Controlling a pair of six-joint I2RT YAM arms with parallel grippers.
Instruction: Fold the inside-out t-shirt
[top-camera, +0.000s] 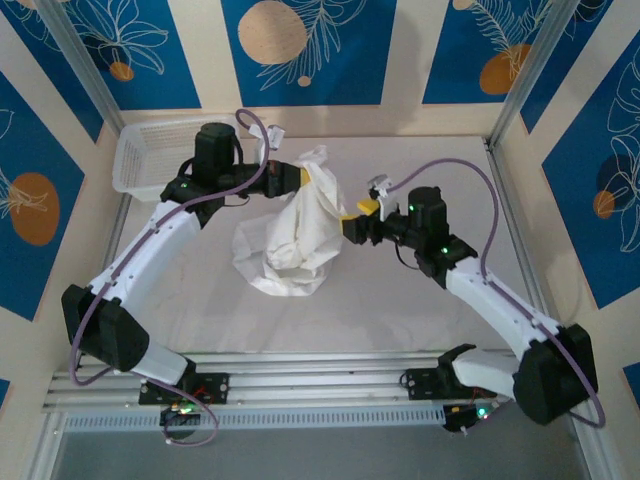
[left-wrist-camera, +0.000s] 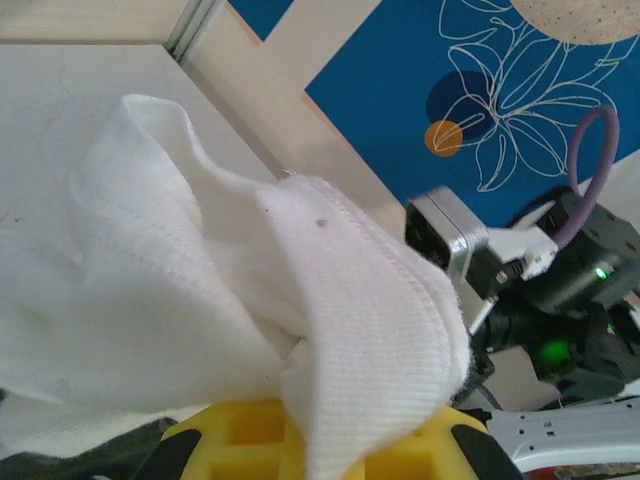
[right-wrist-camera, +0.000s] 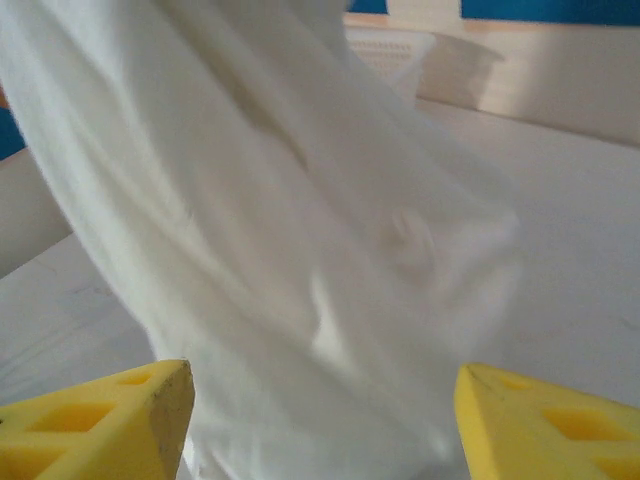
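From above, the left arm (top-camera: 150, 245) runs from its base up to a folded elbow at the far left. Its white forearm then slants toward the back of the table (top-camera: 400, 290), with the wrist turned to the right. The left gripper (top-camera: 296, 178) is clamped on the top of the inside-out t-shirt (top-camera: 295, 235). The shirt hangs from it as a twisted white column, and its lower end is piled on the table near the middle. The right arm (top-camera: 500, 300) bends at an elbow on the far right and reaches back and left. The right gripper (top-camera: 352, 222) is level with the hanging cloth, right at its right edge. A white mesh basket (top-camera: 140, 165) sits in the back left corner, behind the left wrist.

In the left wrist view, the left gripper (left-wrist-camera: 310, 455) shows its yellow fingers (left-wrist-camera: 225, 440) at the bottom edge. They are drawn together with a bunched, ribbed and stitched edge of the t-shirt (left-wrist-camera: 330, 300) rising out between them. The right arm's wrist (left-wrist-camera: 575, 300) is beyond, to the right.

In the right wrist view, the right gripper (right-wrist-camera: 320, 430) has its yellow fingers (right-wrist-camera: 100, 420) set wide apart. The draped t-shirt (right-wrist-camera: 280, 220) hangs across the gap between them. I cannot tell whether either finger touches the cloth. The basket (right-wrist-camera: 390, 50) is at the back.
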